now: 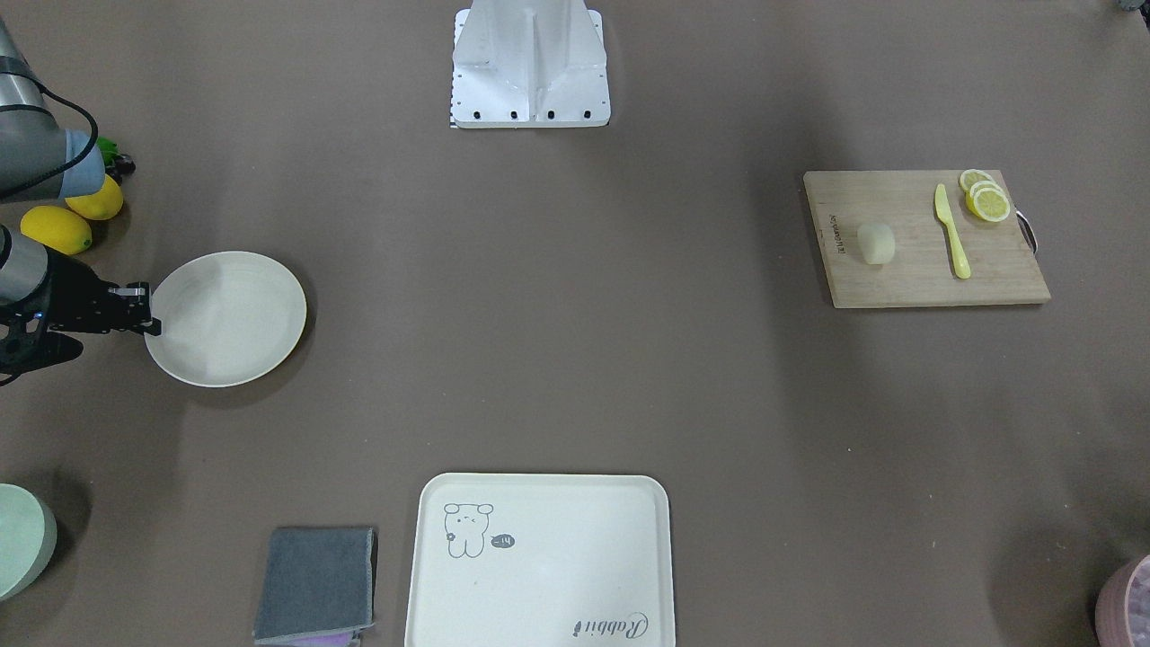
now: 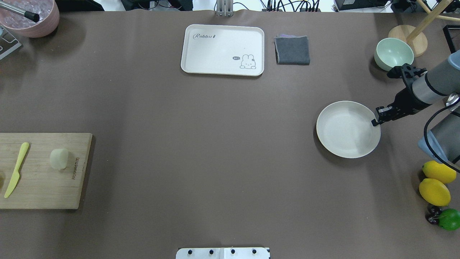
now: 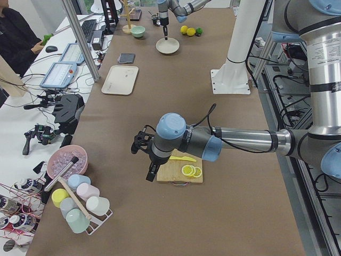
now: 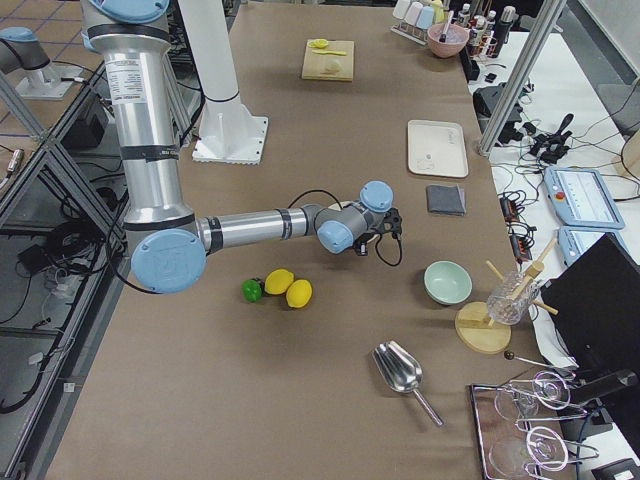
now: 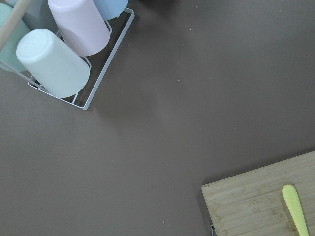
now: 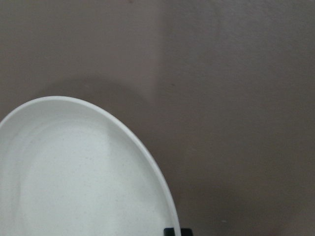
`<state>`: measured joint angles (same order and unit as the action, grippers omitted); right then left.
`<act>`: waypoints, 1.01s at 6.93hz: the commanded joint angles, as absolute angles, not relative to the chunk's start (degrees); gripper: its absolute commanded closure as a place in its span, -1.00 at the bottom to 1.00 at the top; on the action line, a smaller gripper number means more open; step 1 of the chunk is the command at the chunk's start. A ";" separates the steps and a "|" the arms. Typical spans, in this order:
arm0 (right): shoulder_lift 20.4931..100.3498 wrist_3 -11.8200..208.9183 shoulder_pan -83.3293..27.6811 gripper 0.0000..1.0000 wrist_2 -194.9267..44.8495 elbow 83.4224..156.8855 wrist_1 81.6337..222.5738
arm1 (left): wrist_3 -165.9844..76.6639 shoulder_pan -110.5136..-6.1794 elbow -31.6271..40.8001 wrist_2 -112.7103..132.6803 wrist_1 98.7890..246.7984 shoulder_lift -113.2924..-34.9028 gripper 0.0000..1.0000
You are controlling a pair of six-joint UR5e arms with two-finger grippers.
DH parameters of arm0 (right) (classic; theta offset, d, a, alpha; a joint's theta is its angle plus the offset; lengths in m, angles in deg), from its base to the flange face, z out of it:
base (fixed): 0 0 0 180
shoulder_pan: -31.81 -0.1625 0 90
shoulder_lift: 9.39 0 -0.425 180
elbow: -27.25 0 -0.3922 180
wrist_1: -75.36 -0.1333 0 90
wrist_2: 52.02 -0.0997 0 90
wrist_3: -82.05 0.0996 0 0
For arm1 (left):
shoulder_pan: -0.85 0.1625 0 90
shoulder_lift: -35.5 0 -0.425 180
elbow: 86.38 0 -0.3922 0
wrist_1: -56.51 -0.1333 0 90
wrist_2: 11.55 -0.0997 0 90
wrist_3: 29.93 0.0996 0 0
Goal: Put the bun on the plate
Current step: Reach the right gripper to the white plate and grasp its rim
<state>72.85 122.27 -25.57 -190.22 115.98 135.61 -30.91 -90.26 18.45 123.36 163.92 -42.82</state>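
The pale cream bun (image 1: pixel 876 243) (image 2: pixel 59 158) lies on a wooden cutting board (image 1: pixel 907 279) at the robot's left, apart from both grippers. The round off-white plate (image 1: pixel 229 319) (image 2: pixel 345 131) holds nothing and sits far across the table at the robot's right. My right gripper (image 2: pixel 375 122) (image 1: pixel 153 325) is pinched on the plate's rim; the right wrist view shows the plate (image 6: pixel 74 187) with a dark fingertip (image 6: pixel 172 231) at its edge. My left gripper (image 3: pixel 151 174) shows only in the left side view, hanging by the board; I cannot tell its state.
On the board are a yellow-green knife (image 1: pixel 952 232) and lemon slices (image 1: pixel 986 198). A cream tray (image 2: pixel 222 50) and grey cloth (image 2: pixel 292 50) lie at the far side. A green bowl (image 2: pixel 393 54) and lemons (image 2: pixel 435 190) flank the right arm. A cup rack (image 5: pixel 59 64) stands left of the board.
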 commanded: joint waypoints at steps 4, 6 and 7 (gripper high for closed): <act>56.21 158.65 -6.91 1.00 -179.94 120.59 135.91 | -67.90 -67.07 19.00 118.75 183.54 -43.34 -0.94; 51.54 165.08 -1.18 1.00 -174.73 119.02 136.09 | -77.00 -57.99 19.35 113.46 187.54 -43.34 -0.94; 50.48 165.71 0.33 1.00 -171.93 117.70 136.00 | -80.08 -54.03 19.35 110.47 188.52 -43.34 -0.94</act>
<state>52.45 163.83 -2.21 -175.33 119.23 136.06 -75.56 -59.08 19.27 113.92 186.74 -43.35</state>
